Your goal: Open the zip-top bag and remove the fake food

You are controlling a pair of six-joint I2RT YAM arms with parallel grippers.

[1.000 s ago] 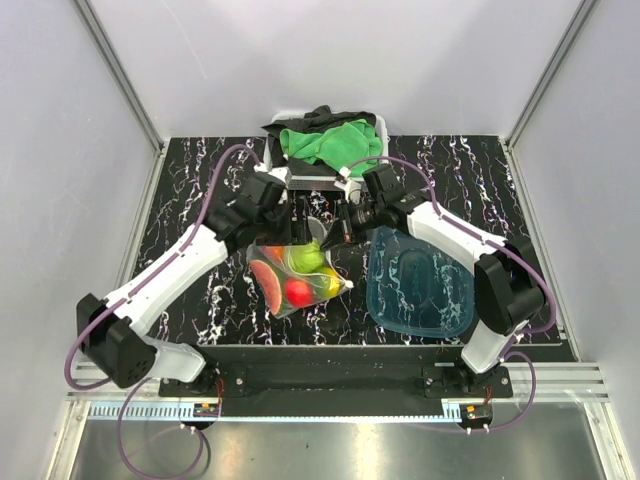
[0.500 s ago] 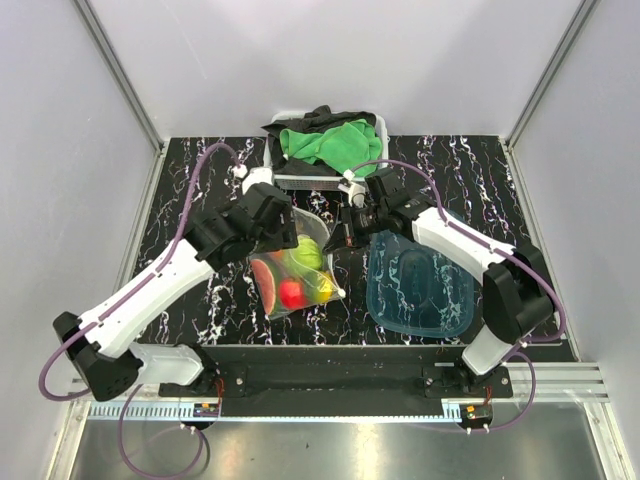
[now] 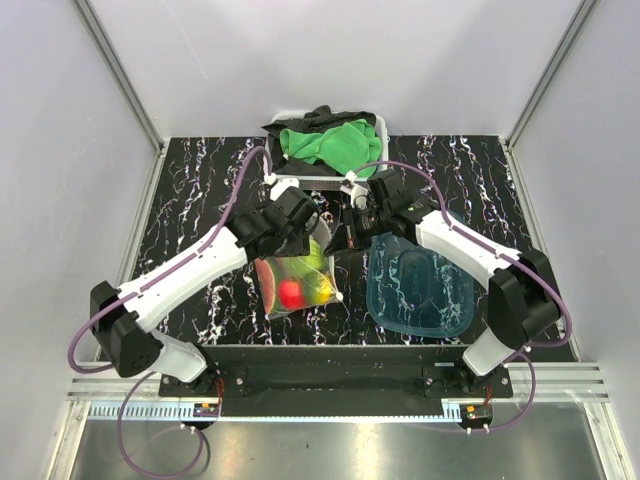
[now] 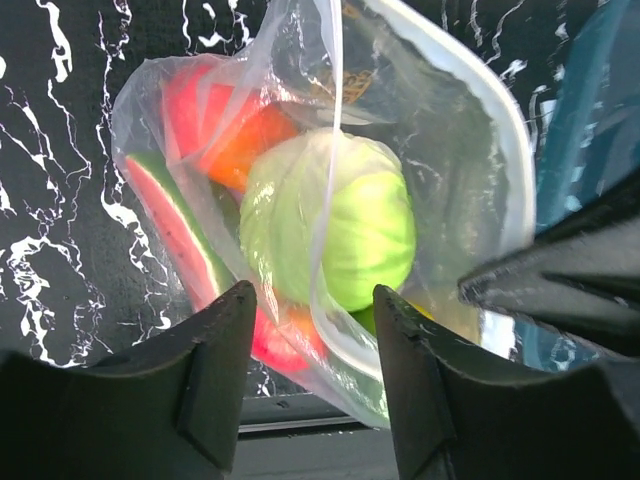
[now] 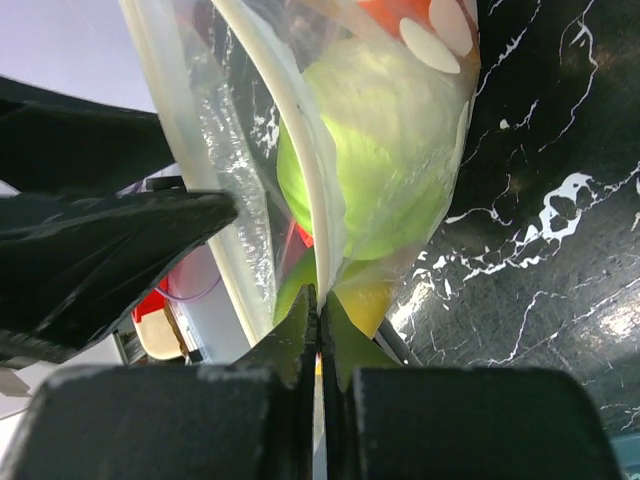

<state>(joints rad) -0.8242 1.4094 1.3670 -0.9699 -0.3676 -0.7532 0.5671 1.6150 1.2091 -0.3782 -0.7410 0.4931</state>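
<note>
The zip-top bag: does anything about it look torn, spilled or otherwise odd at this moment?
Nothing stands out as damaged or spilled. The zip-top bag only sits crooked, because the right end effector is shut on its white zip edge and holds that side up. The fake food shows inside the bag, through the clear plastic.

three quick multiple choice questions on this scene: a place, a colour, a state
1. In the top view, the teal tub lies where from the zip-top bag? A left B right C behind
2. The cloth at the far edge is: A green B red C yellow
3. The right gripper is: A open B shut on the cloth C shut on the bag's rim
Answers: B, the tub sits to the bag's right; A, it is bright green; C, its jaws are closed on the bag's rim.
</note>
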